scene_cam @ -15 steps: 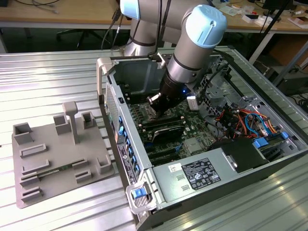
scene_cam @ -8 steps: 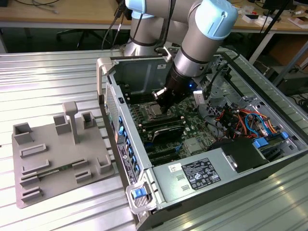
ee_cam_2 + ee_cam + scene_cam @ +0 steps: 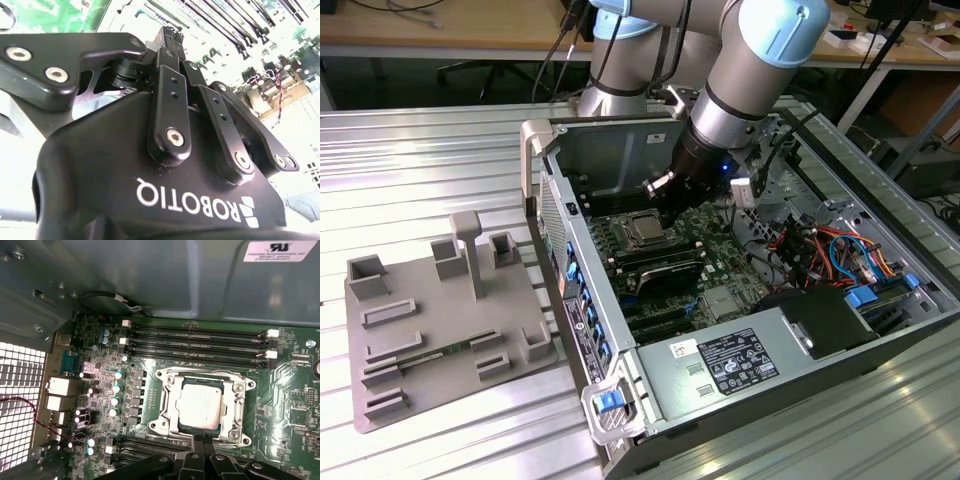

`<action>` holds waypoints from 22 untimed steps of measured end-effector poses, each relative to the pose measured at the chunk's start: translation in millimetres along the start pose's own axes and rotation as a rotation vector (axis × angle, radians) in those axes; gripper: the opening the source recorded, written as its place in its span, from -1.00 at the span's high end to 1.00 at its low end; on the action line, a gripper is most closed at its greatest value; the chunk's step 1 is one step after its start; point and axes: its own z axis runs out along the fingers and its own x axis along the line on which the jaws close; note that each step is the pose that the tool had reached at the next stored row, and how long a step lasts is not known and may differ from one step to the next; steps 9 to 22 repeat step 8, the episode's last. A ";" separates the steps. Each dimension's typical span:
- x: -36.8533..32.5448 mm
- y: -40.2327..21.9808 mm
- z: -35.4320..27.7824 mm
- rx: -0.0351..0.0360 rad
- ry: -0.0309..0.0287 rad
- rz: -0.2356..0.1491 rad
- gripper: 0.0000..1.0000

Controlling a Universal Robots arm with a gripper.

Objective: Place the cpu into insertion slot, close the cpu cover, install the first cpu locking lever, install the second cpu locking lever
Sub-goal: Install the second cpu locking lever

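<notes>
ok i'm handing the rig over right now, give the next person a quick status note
Gripper: low inside the open computer case, its tip at the edge of the insertion slot; the jaws are shut, holding nothing.
Cpu: seated in the slot, silver top up, in the first wrist view.
Cpu cover: appears folded down, framing the chip.
Done: cpu placed; cover looks closed.
Left: both locking levers; their state cannot be made out here.
Grey fixture tray sits on the table at the exterior view's left.
</notes>
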 end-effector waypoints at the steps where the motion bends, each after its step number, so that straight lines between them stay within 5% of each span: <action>1: -0.4 0.1 -1.4 0.0001 0.0009 0.000 0.78; 22: -0.7 0.1 -1.8 -0.0001 0.0012 0.000 0.78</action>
